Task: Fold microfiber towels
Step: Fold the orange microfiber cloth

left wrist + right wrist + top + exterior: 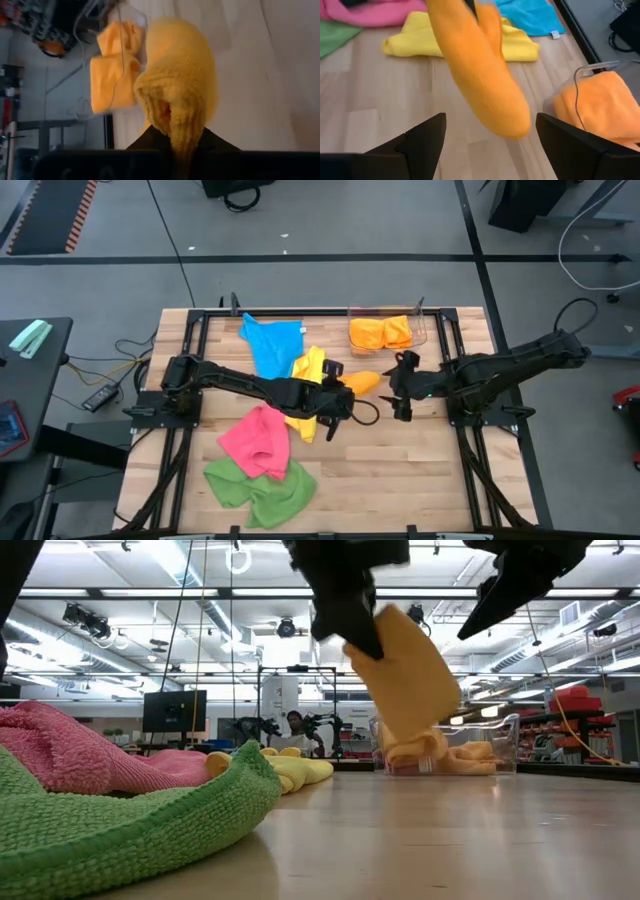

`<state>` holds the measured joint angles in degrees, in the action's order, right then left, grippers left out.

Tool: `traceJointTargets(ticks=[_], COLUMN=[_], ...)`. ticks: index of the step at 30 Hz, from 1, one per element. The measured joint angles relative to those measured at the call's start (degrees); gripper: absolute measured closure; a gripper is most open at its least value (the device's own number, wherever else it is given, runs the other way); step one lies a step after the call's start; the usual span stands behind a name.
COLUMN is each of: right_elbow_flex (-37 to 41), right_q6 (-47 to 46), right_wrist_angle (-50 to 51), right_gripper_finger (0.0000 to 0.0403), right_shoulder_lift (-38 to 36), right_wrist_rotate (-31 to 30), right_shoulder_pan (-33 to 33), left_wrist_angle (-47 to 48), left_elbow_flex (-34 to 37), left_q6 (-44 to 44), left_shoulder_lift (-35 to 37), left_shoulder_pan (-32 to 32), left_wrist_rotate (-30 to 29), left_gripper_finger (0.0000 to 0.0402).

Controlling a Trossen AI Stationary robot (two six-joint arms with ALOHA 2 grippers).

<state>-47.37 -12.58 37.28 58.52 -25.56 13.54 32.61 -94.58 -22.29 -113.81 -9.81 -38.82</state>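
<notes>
So the left tool (340,412) is clamped tight on a soft orange microfiber towel (360,382), pinching one end so the cloth hangs in the air above the wooden slatted surface (420,470), roughly in the middle of it. In the low view that towel (410,675) droops down from the dark fingers as a long folded lobe, clear of the wood. The right tool (402,388) sits just beside the free end of the towel with its fingers spread wide and nothing between them; in its own wrist view the two dark fingers (420,137) stand either side of the hanging cloth (480,75) without touching it. The rest of the cloths are lying around: a crumpled yellow microfiber towel (308,370) just behind the left tool, a bright blue one (272,342) spread out beyond it toward the far edge, a bunched pink one (258,440) nearer the front, and a rumpled green one (262,488) at the front edge, touching the pink. A clear plastic bin (420,330) sits at the far right of the surface with a couple of folded orange cloths (380,332) stacked inside it. Way back in the room a person (296,726) is at a desk.
</notes>
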Motion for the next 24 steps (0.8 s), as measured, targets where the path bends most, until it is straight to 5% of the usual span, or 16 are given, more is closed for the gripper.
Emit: traceJointTargets(ticks=[6, 14, 19, 24], right_elbow_flex=[2.04, 2.80, 2.80, 2.80], right_q6=[-2.55, -6.89, -9.07, -9.00], right_wrist_angle=[-0.39, -0.83, -2.10, -5.66], right_gripper_finger=[0.0086, 0.0086, 0.0086, 0.0086], right_shoulder_lift=[-0.92, 0.35, 1.47, 7.60], right_wrist_rotate=[0.03, 0.08, 0.40, 0.67], right_shoulder_pan=[1.46, 5.09, 7.60, 10.57], left_wrist_angle=[-3.14, -3.17, -4.51, -7.00], left_elbow_flex=[0.37, 0.34, 0.34, 0.30], left_q6=[-0.68, -0.42, 4.76, 13.10], left_shoulder_lift=[-6.08, -11.36, -12.12, -12.84], left_shoulder_pan=[-2.87, -9.83, -12.74, -13.55], left_wrist_rotate=[-5.56, -4.11, 3.62, 14.77], left_gripper_finger=[0.0372, 0.0369, 0.0355, 0.0297])
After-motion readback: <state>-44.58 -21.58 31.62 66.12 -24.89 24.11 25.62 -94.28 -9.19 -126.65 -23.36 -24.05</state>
